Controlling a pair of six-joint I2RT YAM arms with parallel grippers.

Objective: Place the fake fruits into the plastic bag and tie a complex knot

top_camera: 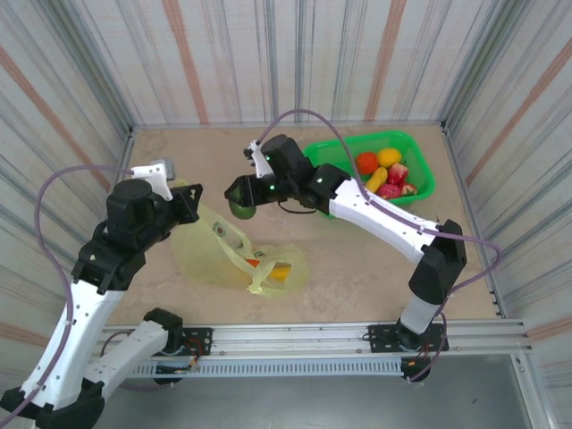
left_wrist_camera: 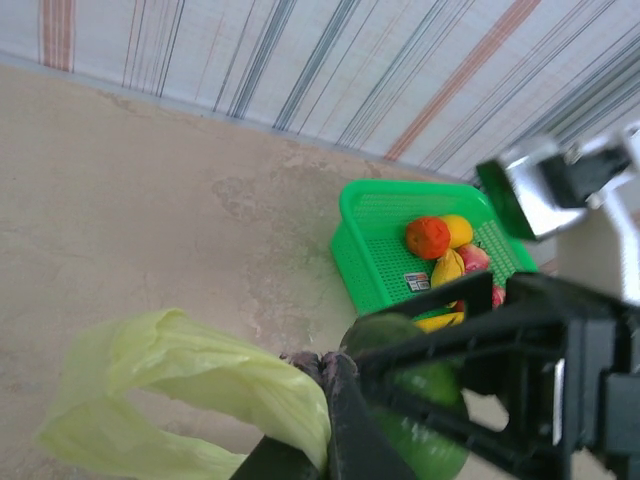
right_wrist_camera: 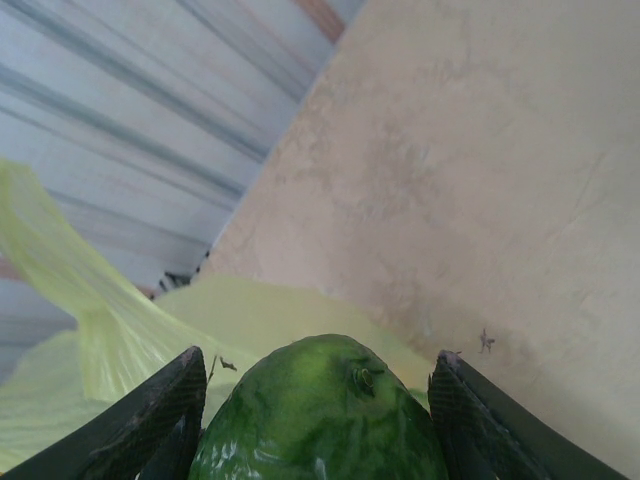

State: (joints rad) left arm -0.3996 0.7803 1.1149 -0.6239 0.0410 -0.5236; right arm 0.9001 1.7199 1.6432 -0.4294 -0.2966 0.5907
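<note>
Your right gripper (top_camera: 239, 202) grasps the green fruit (right_wrist_camera: 320, 415) at the plastic bag (top_camera: 210, 255), its handle clenched in your left gripper (left_wrist_camera: 322, 372); released off-centre, the fruit could miss the opening.

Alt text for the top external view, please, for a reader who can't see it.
The right end effector holds a green fruit over a pale yellow-green plastic bag, whose handle the left end effector pinches up. Inside the bag lie orange and yellow fruits; more fruits sit in a green basket at the far right.
</note>
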